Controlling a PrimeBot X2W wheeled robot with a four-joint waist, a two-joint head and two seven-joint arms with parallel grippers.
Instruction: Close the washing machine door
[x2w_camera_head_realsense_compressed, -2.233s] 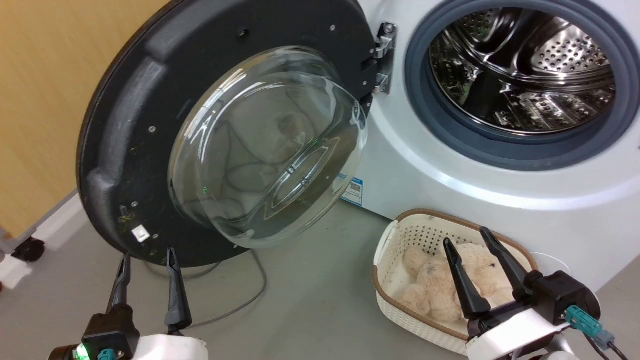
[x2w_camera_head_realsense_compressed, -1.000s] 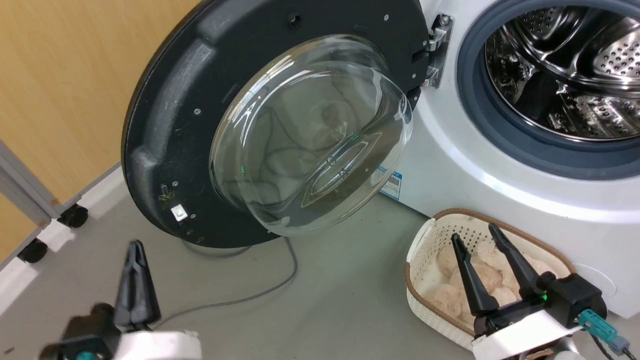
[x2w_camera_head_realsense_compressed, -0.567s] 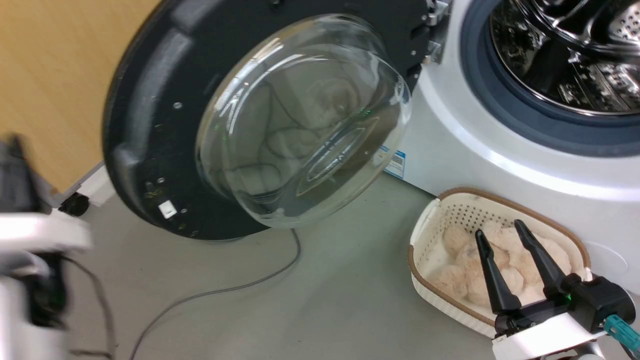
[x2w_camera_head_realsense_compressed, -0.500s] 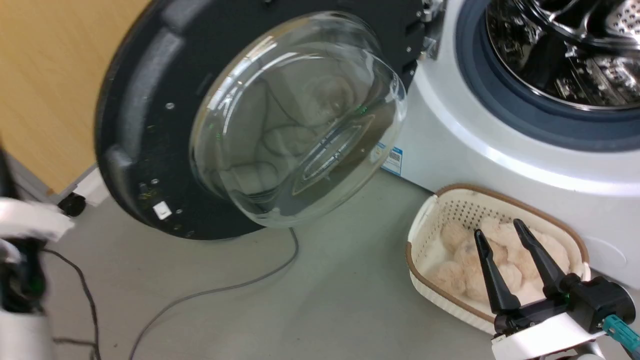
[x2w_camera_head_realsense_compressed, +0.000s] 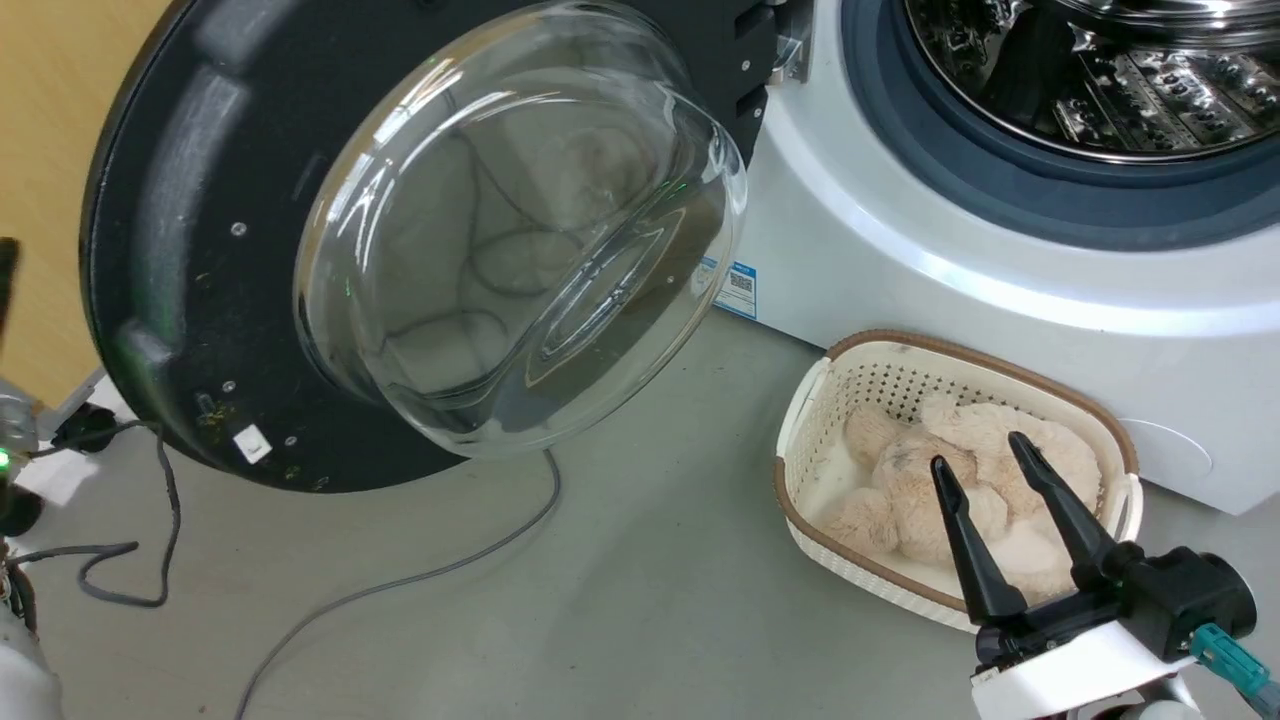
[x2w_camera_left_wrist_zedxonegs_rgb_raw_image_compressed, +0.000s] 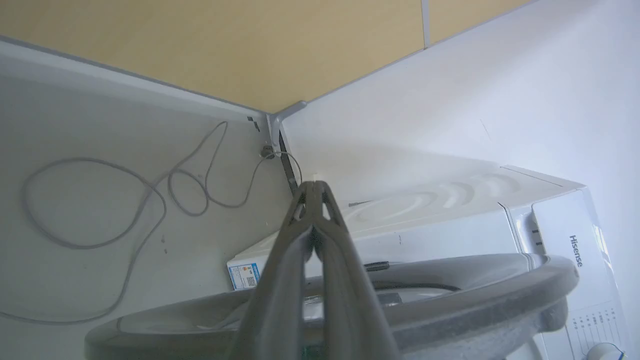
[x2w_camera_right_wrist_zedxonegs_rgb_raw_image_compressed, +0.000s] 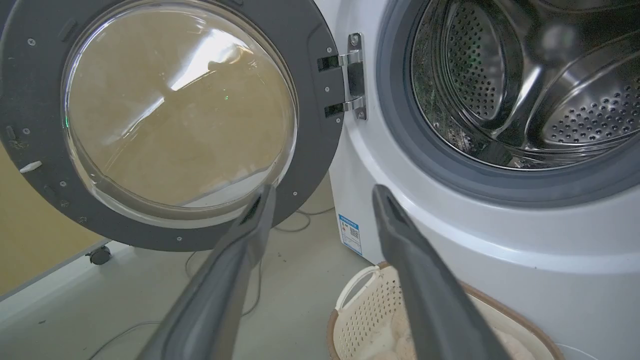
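Washing machine door (x2w_camera_head_realsense_compressed: 160, 250) is found wide open, swung out to the left of the washing machine (x2w_camera_head_realsense_compressed: 900, 260), with the drum opening uncovered. In the left wrist view the left end effector (x2w_camera_left_wrist_zedxonegs_rgb_raw_image_compressed: 312, 187), fingers pressed together, is seen on the door's outer side, by its rim; contact cannot be told. Right end effector (x2w_camera_head_realsense_compressed: 980, 450) is held spread and empty over the basket (x2w_camera_head_realsense_compressed: 795, 440).

Step judged: approach for the push. Next, the outer face is to be pressed near the free edge and swept toward the opening until latched.

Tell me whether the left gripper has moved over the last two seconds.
Yes: the left gripper went leftward, from below the round black-rimmed washing machine door to beyond its free edge.
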